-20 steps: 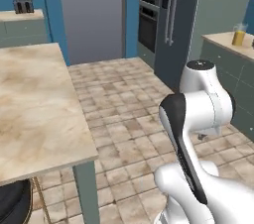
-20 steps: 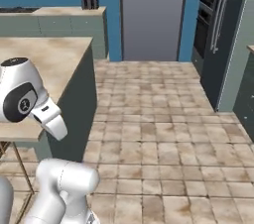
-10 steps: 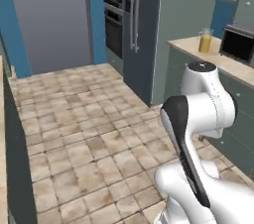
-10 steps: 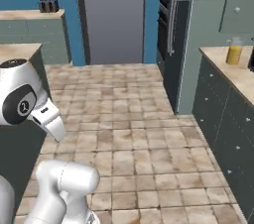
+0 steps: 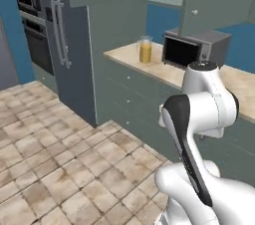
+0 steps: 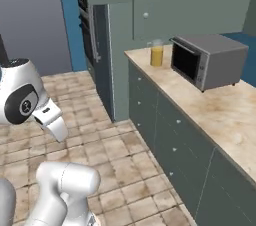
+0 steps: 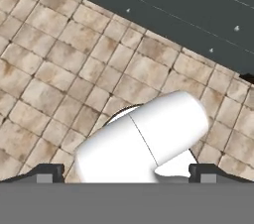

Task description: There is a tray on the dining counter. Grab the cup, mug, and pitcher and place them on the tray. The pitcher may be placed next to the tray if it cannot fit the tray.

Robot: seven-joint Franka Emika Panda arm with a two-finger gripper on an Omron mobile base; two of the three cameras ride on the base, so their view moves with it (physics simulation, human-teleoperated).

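The pitcher (image 5: 145, 50) (image 6: 157, 53), a clear glass cylinder with orange-yellow liquid in its lower part, stands upright on a beige side counter (image 5: 160, 70) (image 6: 210, 107), just left of a microwave. My gripper (image 7: 126, 173) is open, its two dark fingertips (image 7: 49, 171) wide apart with nothing between them. It points down at the tiled floor and dark cabinet fronts, far from the pitcher. The tray, the dining counter, the cup and the mug are out of view.
A grey microwave (image 5: 196, 50) (image 6: 207, 60) sits on the same counter as the pitcher. A tall grey fridge (image 5: 69, 45) and wall ovens (image 5: 30, 20) stand to the left. Tiled floor (image 5: 60, 159) lies open in front of the cabinets (image 6: 165, 140).
The whole picture has swung right as the base turned: the broad marble top left the views, and the side counter with pitcher and microwave came in closer. The gripper stays open.
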